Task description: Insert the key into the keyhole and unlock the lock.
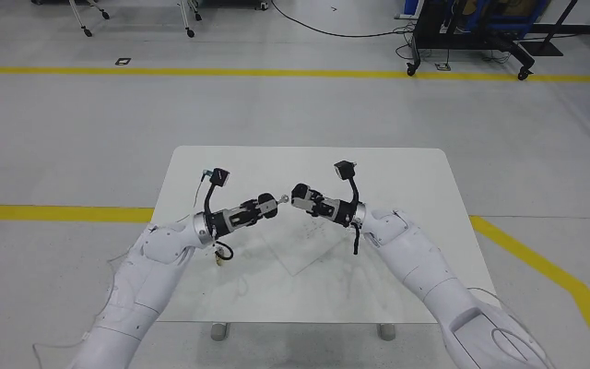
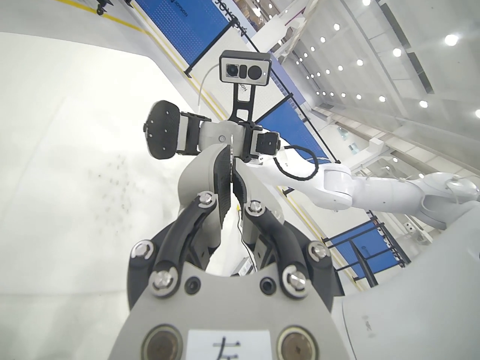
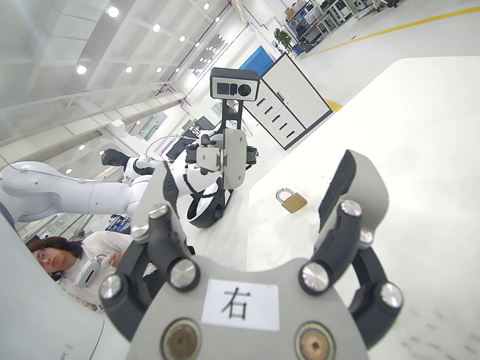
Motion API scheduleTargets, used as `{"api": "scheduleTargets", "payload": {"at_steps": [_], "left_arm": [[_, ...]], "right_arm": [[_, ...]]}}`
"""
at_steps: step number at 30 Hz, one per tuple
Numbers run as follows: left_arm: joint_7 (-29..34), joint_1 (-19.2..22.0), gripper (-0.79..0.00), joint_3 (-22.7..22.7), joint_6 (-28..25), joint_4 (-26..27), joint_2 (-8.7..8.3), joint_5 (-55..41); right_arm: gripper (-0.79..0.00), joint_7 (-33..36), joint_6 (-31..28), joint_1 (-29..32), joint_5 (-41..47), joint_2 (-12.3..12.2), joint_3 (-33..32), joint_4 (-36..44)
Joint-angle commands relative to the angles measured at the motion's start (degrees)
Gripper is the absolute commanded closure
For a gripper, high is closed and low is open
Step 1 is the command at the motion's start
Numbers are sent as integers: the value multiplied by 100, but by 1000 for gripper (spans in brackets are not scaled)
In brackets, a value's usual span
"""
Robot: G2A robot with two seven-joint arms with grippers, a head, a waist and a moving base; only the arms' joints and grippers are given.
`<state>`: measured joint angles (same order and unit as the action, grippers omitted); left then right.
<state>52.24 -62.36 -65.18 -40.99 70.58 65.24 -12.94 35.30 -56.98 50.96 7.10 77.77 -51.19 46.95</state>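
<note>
The brass-coloured padlock w/ a silver shackle [image 3: 291, 200] lies flat on the white table [image 3: 412, 132], near one edge, and neither arm touches it. The shackle looks shut. The right wrist view picks the padlock out plainly; the top view gives no sure sight of it.

The thin silver-coloured key [image 2: 230, 148] shows as a narrow metal sliver in the left wrist view, nipped at the very tips of the left gripper [image 2: 229, 161]. Its ribbed fingers are pressed together on the key. From above, the left gripper [image 1: 270, 205] hangs over the table's ctr w/ its tips turned toward the other arm.

The right gripper [image 3: 257, 168] has its fingers spread wide w/ nothing btwn them. In the left wrist view the right gripper [image 2: 213, 136] faces the key, one dark dotted pad turned toward the camera. The top view puts the right gripper [image 1: 297, 195] just beside the left one, tip to tip but apart.

The table [image 1: 387, 277] is a white rounded-corner slab w/ faint dark speckled marks [image 2: 108, 185]. The floor around it is pale grey, crossed by yellow floor lines [image 1: 277, 71]. Blue panel screens [image 2: 176, 12] stand on one side, under a white ceiling w/ many round lights. On the other side is a white drawer cabinet [image 3: 288, 106], drawers shut.
</note>
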Motion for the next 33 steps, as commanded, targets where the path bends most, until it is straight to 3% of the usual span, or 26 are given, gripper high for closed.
{"api": "scheduleTargets", "payload": {"at_steps": [1, 6, 7, 8, 9, 12, 19, 21, 23, 33], "left_arm": [[417, 59, 0, -21, 156, -64, -35, -106], [1190, 234, 0, 44, 389, -252, -79, -293], [1291, 271, 0, 70, 409, -285, -80, -324], [1327, 305, 0, 87, 429, -330, -80, -320], [1323, 329, 0, 109, 434, -357, -76, -318], [1306, 371, 0, 185, 412, -381, -65, -290], [1282, 420, 0, 303, 393, -398, -56, -252], [1296, 433, 0, 348, 375, -408, -49, -279], [1292, 454, 0, 375, 355, -426, -46, -286], [1234, 490, 0, 432, 281, -500, -48, -377]], "right_arm": [[-785, 247, 379, 0, 182, -29, -21, 55], [-785, 1670, 1157, -145, 840, -153, -106, 83], [-730, 1974, 1273, -160, 988, -170, -109, 93], [-529, 2248, 1375, -174, 1164, -183, -118, 104], [-391, 2440, 1431, -184, 1321, -194, -141, 100], [-286, 2860, 1660, -211, 1656, -208, -147, 115], [-185, 3093, 1892, -211, 1921, -230, -56, 218], [-111, 3147, 1946, -212, 1973, -236, -23, 242], [-86, 3199, 1998, -210, 2030, -243, 8, 266], [-89, 3437, 2236, -183, 2289, -322, 102, 424]]}}
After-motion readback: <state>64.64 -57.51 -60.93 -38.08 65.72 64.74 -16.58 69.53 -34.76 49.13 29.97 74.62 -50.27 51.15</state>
